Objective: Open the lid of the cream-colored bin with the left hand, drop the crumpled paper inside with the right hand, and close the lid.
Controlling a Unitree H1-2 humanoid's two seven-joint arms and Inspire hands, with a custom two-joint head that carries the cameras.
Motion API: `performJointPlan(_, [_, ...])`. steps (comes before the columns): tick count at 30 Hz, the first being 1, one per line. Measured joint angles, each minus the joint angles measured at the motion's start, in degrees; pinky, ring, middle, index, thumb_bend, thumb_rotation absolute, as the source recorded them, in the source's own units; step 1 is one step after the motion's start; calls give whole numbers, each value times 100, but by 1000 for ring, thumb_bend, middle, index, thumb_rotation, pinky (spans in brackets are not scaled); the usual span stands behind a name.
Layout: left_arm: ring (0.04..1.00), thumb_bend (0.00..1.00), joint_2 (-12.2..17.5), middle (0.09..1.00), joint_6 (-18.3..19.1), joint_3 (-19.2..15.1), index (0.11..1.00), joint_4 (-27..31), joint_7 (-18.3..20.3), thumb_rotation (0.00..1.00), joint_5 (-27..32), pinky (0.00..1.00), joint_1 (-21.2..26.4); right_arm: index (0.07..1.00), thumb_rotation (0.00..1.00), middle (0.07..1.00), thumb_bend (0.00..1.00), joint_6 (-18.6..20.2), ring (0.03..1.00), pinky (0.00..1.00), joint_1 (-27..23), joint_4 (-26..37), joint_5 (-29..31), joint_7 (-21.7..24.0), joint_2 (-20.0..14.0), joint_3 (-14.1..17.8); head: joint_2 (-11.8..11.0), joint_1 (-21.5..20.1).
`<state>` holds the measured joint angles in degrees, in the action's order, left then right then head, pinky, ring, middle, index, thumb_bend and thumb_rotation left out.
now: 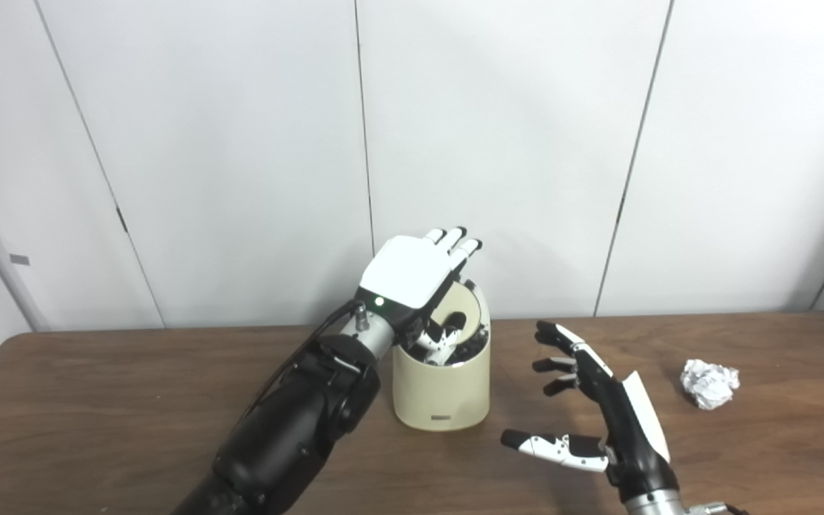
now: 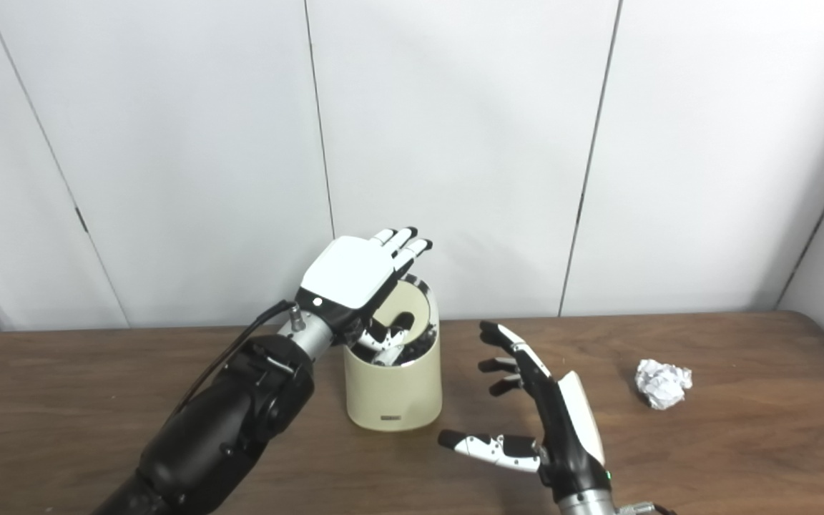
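The cream-colored bin stands on the table's middle. Its lid is down, covering the opening. My left hand hovers over the bin's rim, palm down, fingers stretched straight above the lowered lid, thumb over its front; I see no closed grasp. My right hand is open with fingers spread, just right of the bin above the table, holding nothing. The crumpled white paper lies on the table further right, clear of that hand.
The brown wooden table reaches to both sides, its far edge against a white panelled wall. My left forearm crosses the table in front of the bin's left side.
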<state>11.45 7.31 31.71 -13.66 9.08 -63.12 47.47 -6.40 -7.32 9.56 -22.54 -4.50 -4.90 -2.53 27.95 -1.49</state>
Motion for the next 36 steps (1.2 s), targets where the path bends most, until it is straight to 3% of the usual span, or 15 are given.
performJointPlan(5, [939,1000,-38,980,9,-276,1000,-17,-263,275,106,766,-13,840,234,833,719,-1,705,547,2,-5,-3,1,-4,-8,-9,0])
performJointPlan(6, [920,991,-59,961,18,-378,989,-25,-370,272,149,722,-13,840,239,834,719,-1,707,553,3,-5,-3,1,-4,-7,-9,0])
performJointPlan(9, [847,848,-232,910,34,-938,936,-38,-850,253,609,595,-35,838,235,837,721,-1,706,564,7,-5,-1,2,-4,-10,-9,0])
performJointPlan(14, [814,709,-407,886,26,-1807,916,-34,-1397,229,1456,584,-40,841,231,840,718,-4,709,575,14,-9,5,5,-8,-14,-18,18])
performJointPlan(19, [764,699,-267,853,-6,-1961,889,-40,-1773,233,1648,544,-41,839,219,839,714,-4,706,568,21,-18,34,17,-16,-14,-18,0])
performJointPlan(22, [733,696,-166,828,-25,-2023,870,-39,-1782,213,1792,514,-55,840,208,840,710,-4,709,567,24,-18,18,17,-18,-13,-18,9])
performJointPlan(25, [710,704,-208,788,-132,-2348,819,-2,-1648,202,2558,522,-188,843,214,846,707,-4,712,573,27,-18,23,20,-19,-13,-18,18])
performJointPlan(28, [708,704,-277,767,-206,-2627,787,210,-1261,202,3481,533,-521,843,222,844,706,-3,711,576,32,-17,17,23,-33,-9,-18,18])
performJointPlan(32, [719,700,-437,767,-186,-2877,787,577,-778,240,4589,582,-1055,844,225,844,706,-6,712,569,35,-25,22,23,-45,-5,-18,26])
performJointPlan(36, [698,697,-563,764,-204,-3105,810,960,-566,286,5402,566,-1485,845,229,846,705,-7,712,567,39,-30,40,22,-47,0,-26,61])
